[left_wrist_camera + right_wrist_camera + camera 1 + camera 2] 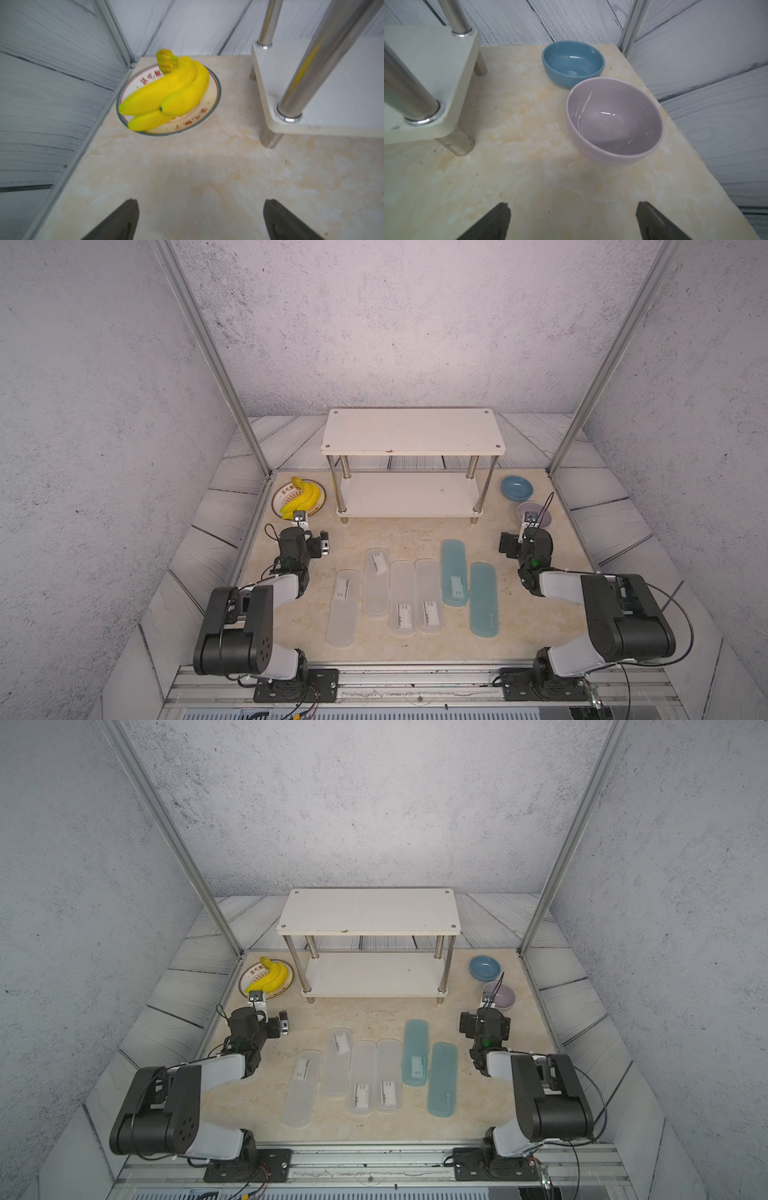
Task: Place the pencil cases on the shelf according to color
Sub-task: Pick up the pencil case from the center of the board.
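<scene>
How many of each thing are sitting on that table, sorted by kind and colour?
Clear pencil cases: 4
Teal pencil cases: 2
Bowls: 2
Banana bunch: 1
Plate: 1
Shelf: 1
Total: 11

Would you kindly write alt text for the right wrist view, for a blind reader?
A round lilac glazed bowl stands on a beige marbled tabletop, a round blue glazed bowl just beyond it, both empty. A corner of the white chrome-legged shelf shows, and the right claw is open.
</scene>
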